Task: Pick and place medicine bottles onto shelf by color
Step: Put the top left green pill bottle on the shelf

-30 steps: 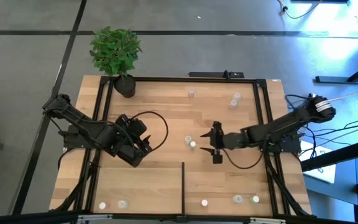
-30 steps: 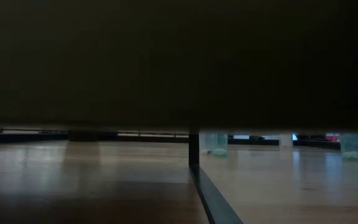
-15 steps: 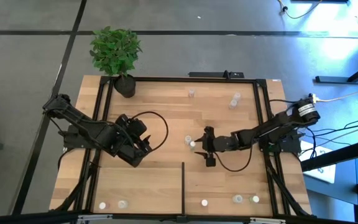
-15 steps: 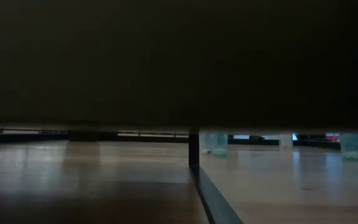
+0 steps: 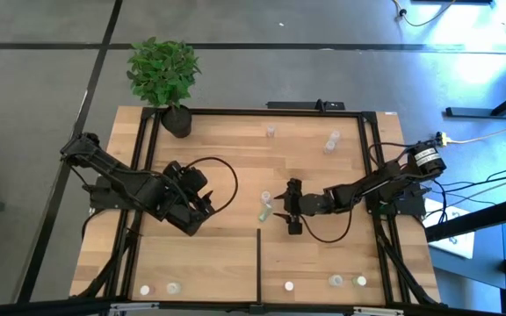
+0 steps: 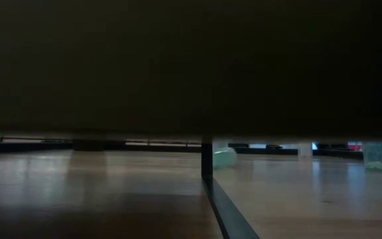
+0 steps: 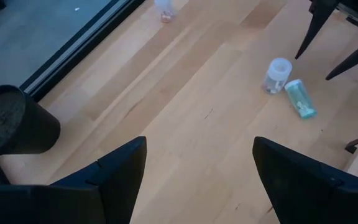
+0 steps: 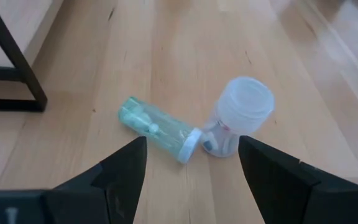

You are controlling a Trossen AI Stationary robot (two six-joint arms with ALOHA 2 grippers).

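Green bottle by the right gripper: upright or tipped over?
Tipped over. The green bottle lies on its side, cap toward the upright clear bottle.

Even daylight on high view, cool blue glare at the right edge, soft shadows under arms. Low view mostly blacked out by a dark mass up close; only a dim strip of table top visible, sheen on wood. Wrist views bright, fingers (image 8: 114, 177) blurred near lens.

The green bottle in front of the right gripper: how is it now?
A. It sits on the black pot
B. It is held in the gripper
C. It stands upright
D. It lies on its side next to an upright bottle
D: the green bottle lies flat on the wood, its cap end beside the upright bottle, ahead of the open right gripper.
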